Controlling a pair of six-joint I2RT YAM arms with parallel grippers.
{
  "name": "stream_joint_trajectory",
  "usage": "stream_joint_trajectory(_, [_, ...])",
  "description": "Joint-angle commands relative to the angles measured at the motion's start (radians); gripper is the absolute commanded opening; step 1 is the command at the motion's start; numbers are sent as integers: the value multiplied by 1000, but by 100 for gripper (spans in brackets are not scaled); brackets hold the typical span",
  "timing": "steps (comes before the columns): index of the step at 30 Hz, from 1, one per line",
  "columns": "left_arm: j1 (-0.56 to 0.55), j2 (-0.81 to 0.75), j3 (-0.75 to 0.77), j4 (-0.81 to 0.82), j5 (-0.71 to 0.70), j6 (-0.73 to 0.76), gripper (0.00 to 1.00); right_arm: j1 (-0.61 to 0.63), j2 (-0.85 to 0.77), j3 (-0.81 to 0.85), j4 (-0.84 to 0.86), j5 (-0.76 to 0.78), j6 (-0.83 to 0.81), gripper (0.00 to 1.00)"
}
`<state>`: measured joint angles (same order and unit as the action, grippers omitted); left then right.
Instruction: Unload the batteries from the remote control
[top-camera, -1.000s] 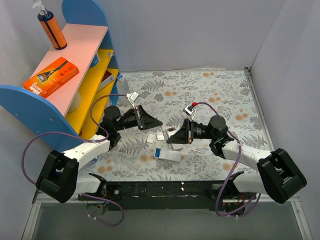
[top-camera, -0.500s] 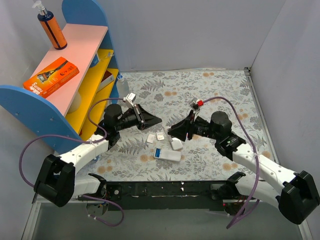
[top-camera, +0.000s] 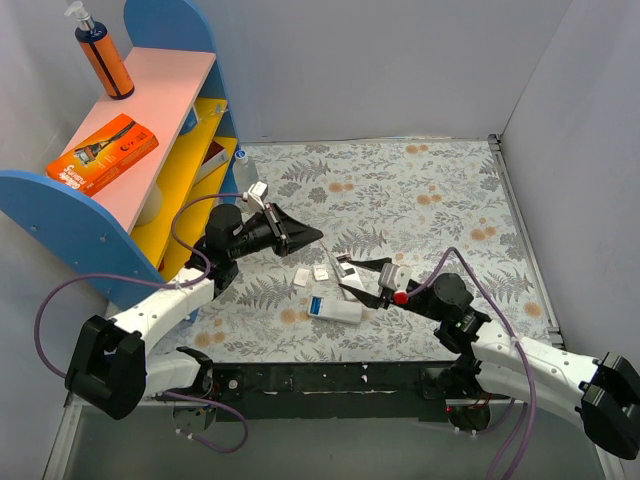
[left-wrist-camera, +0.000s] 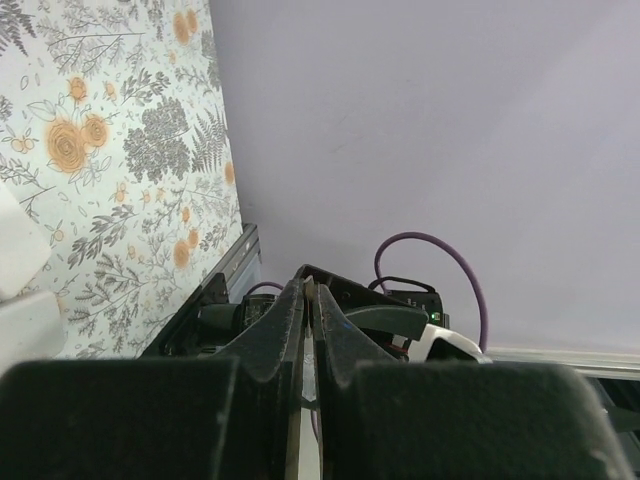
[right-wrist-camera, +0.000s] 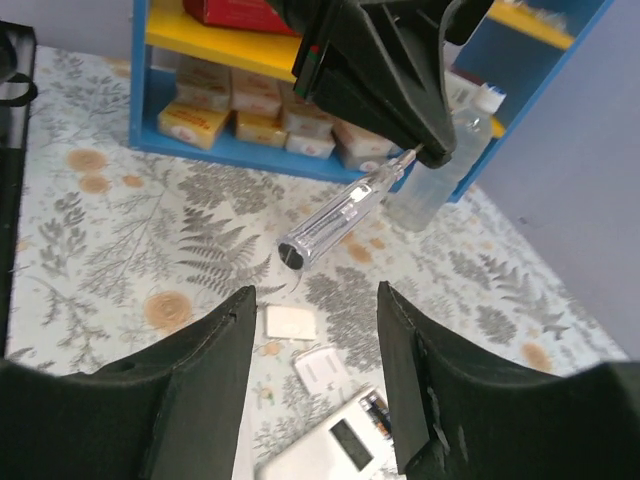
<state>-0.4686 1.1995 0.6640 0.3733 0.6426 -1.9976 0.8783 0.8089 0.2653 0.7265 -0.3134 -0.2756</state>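
Note:
A white remote control (top-camera: 343, 313) (right-wrist-camera: 335, 450) lies face down on the floral mat, below my right gripper. Its compartment is uncovered and dark batteries (right-wrist-camera: 378, 412) sit inside. Two small white covers (top-camera: 301, 278) (right-wrist-camera: 290, 322) lie just beyond it. My left gripper (top-camera: 318, 236) (left-wrist-camera: 310, 287) (right-wrist-camera: 432, 150) hangs above the mat, shut on the metal shaft of a clear-handled screwdriver (top-camera: 333, 252) (right-wrist-camera: 345, 215). The handle points at my right gripper (top-camera: 342, 276) (right-wrist-camera: 315, 295), which is open and empty just short of the handle's end.
A blue, yellow and pink shelf (top-camera: 100, 200) stands at the left with an orange box (top-camera: 100, 152), a pump bottle (top-camera: 103, 55) and small yellow boxes (right-wrist-camera: 250, 120). A clear water bottle (top-camera: 243, 170) (right-wrist-camera: 440, 175) stands beside it. Grey walls enclose the mat.
My right gripper has opened. It has turned sharply almost in place, now aiming at the screwdriver. The left gripper stays shut and has shifted slightly.

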Motion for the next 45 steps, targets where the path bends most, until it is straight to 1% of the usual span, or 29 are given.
stream_joint_trajectory(1, [-1,-40,46,-13,6,-250,0,19,-20,-11,156,69,-154,59])
stream_joint_trajectory(3, [-1,-38,59,-56,12,-250,0,25,-22,-8,177,97,-171,59])
stream_joint_trajectory(6, [-2,-40,49,-54,17,-256,0,44,-13,5,197,122,-195,57])
stream_joint_trajectory(10, [-1,-44,26,5,28,-308,0,80,12,25,214,148,-253,56])
stream_joint_trajectory(14, [-1,-47,14,27,31,-334,0,108,35,38,231,175,-292,56])
stream_joint_trajectory(19, [-1,-57,2,33,35,-345,0,129,59,41,281,198,-293,56])
stream_joint_trajectory(22, [-2,-61,-4,39,38,-351,0,146,76,54,294,230,-300,51])
stream_joint_trajectory(23, [1,-63,-6,39,38,-351,0,149,81,55,315,241,-300,47])
stream_joint_trajectory(25, [-1,-63,-12,39,42,-359,0,159,90,54,336,266,-301,42])
stream_joint_trajectory(26, [-1,-63,-26,50,42,-369,0,163,95,52,362,275,-301,36])
stream_joint_trajectory(28, [-1,-63,-46,91,45,-395,0,175,98,49,384,307,-301,29])
stream_joint_trajectory(29, [-1,-64,-61,99,46,-401,0,180,96,48,395,309,-301,21])
stream_joint_trajectory(30, [-1,-66,-66,104,45,-403,4,185,96,45,419,347,-300,17])
stream_joint_trajectory(31, [-1,-67,-70,105,45,-405,6,192,95,37,428,355,-304,13])
stream_joint_trajectory(32, [-1,-72,-73,104,45,-402,7,195,89,34,435,362,-304,5])
stream_joint_trajectory(33, [-1,-74,-79,102,45,-402,9,197,85,32,438,372,-303,1])
stream_joint_trajectory(34, [-1,-75,-83,102,48,-397,14,198,82,34,435,372,-298,1])
stream_joint_trajectory(36, [-1,-77,-89,96,46,-392,17,199,72,37,416,379,-289,1])
stream_joint_trajectory(38, [-1,-77,-86,90,43,-383,17,199,70,48,370,379,-281,1])
stream_joint_trajectory(40, [-1,-71,-84,84,45,-382,12,199,69,46,358,373,-275,1])
stream_joint_trajectory(41, [-1,-69,-84,82,46,-385,8,199,70,42,358,370,-267,9])
stream_joint_trajectory(43, [-1,-69,-81,76,45,-386,6,200,70,41,356,370,-263,17])
stream_joint_trajectory(44, [-2,-71,-81,76,45,-388,6,199,70,41,360,370,-263,19])
stream_joint_trajectory(45, [-1,-74,-80,72,40,-391,5,199,72,43,361,373,-264,19])
